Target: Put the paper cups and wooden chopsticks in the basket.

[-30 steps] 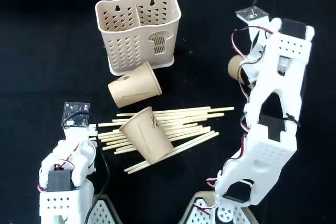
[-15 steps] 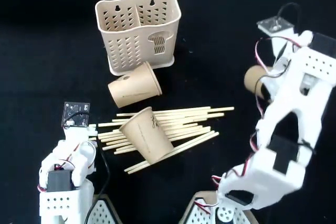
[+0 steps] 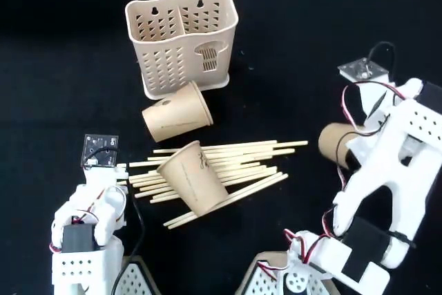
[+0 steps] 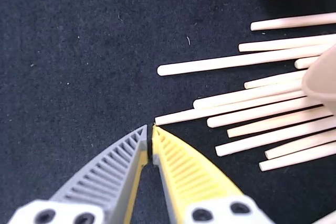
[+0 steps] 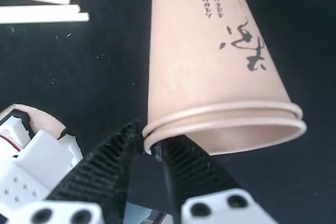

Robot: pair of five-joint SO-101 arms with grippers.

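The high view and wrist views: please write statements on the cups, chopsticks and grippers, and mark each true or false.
1. The right gripper grips a paper cup by its rim. True.
2. The basket holds a cup. False: its two compartments look empty.
3. A second cup lies across the chopsticks. True.
4. The left gripper holds a chopstick. False: it is shut on nothing, near the chopstick ends.
5. A third cup stands upright beside the basket. False: it lies on its side.
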